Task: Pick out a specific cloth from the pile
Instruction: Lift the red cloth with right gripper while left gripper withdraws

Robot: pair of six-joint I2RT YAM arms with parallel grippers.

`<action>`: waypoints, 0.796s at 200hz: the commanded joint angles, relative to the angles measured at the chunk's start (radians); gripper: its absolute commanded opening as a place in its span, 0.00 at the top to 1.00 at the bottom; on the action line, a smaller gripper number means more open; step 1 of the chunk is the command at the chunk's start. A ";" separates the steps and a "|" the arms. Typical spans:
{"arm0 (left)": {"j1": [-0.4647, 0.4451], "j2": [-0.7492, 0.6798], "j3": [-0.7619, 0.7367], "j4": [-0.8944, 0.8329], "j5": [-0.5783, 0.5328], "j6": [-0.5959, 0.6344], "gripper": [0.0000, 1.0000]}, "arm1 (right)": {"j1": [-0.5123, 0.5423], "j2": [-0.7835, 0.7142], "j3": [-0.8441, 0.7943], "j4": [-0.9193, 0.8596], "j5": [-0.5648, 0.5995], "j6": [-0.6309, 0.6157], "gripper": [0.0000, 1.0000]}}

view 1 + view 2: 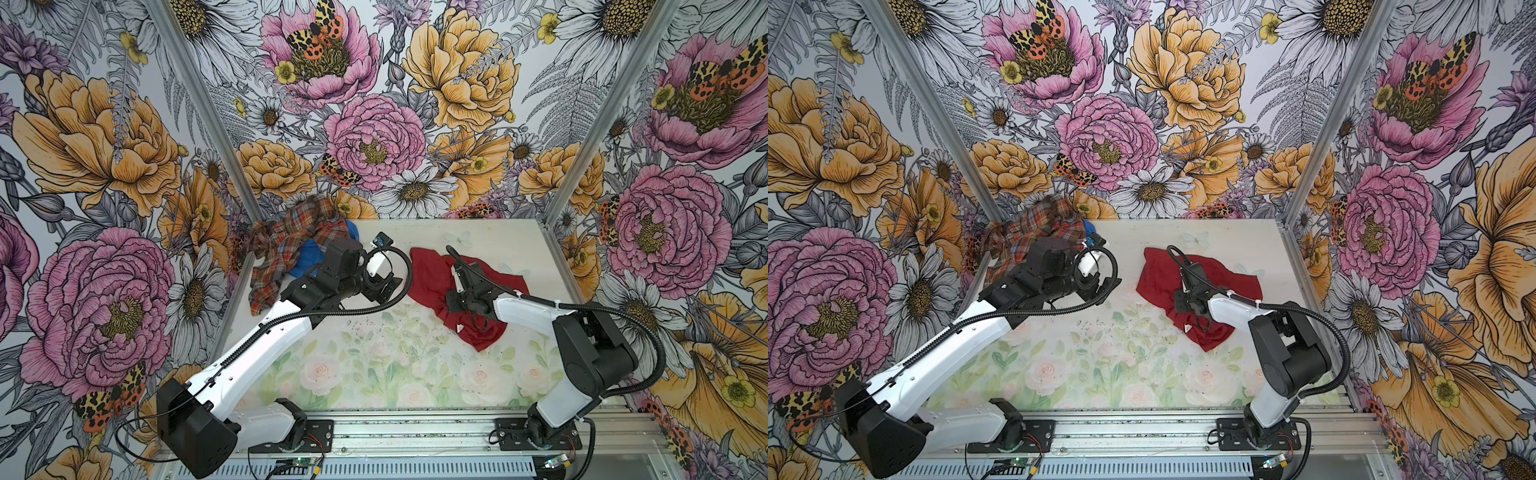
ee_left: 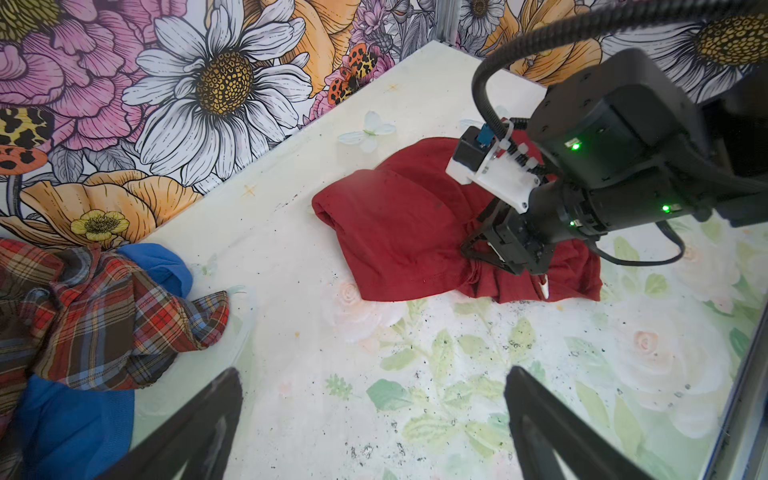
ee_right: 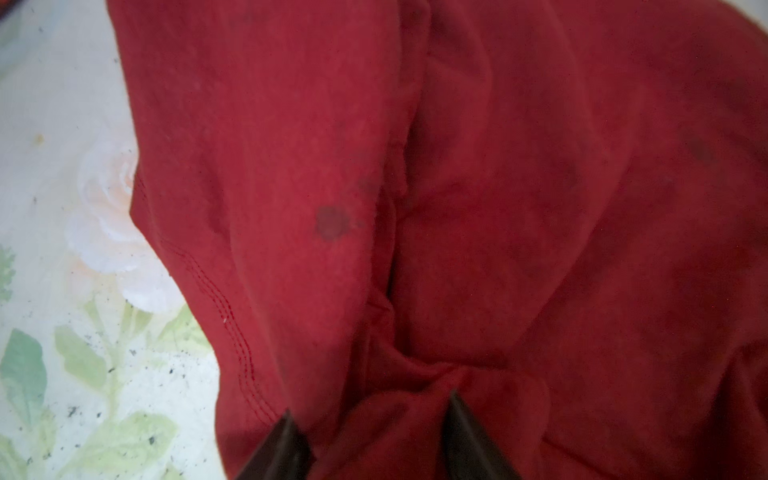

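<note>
Near edge: table (image 1: pixel 374 374) front shows only rose print + dark specks.

Mid, R side: right gripper (image 3: pixel 374 428) is down on the cloth (image 1: pixel 430 276), tips sunk into the fabric w/ a bunched fold btwn them. Wrist view shows puckers running into the jaws, so I call it still closing on the cloth, not empty. Grip spot sits near the white tag (image 2: pixel 545 286), on the cloth's near half. Cloth = plain dark red, crumpled low on the table, R of centre, well apart from the pile (image 1: pixel 299 249).

Mid, centre: left gripper (image 2: pixel 374 374) hangs above bare table btwn pile and cloth. Jaws wide apart, nothing in them, touching neither.

Far L corner: pile = plaid shirt (image 1: pixel 286 237) draped over blue cloth (image 1: pixel 307 262), pushed up vs the wall (image 1: pixel 374 124).

Step in hand, my read: secure + lift. Cloth lies separate from the pile, so task prob late stage. To do it well:
- Check the pinch has more than one layer before rising.
- Go straight up, slow, so the fold doesn't slip out.
- Watch the far half: it'll likely hang long + floppy and drag.
- Raise enough to clear the table, no sideways pull toward the pile.
- L best kept clear of R arm. It could support the hanging end if the grip looks thin.
</note>
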 commanded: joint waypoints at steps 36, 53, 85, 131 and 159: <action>0.014 -0.061 -0.036 0.078 -0.059 -0.028 0.01 | -0.005 -0.073 0.018 -0.023 -0.050 -0.019 1.00; 0.011 -0.067 -0.049 0.096 -0.066 -0.034 0.01 | -0.027 -0.168 0.016 -0.005 -0.036 -0.004 1.00; 0.013 -0.074 -0.053 0.108 -0.067 -0.044 0.01 | -0.122 -0.265 0.265 -0.150 -0.094 0.019 1.00; 0.006 -0.073 -0.062 0.125 -0.067 -0.052 0.01 | -0.320 -0.202 0.706 -0.311 -0.155 0.026 1.00; 0.003 -0.076 -0.063 0.130 -0.064 -0.053 0.01 | -0.412 -0.088 1.036 -0.497 -0.211 0.007 1.00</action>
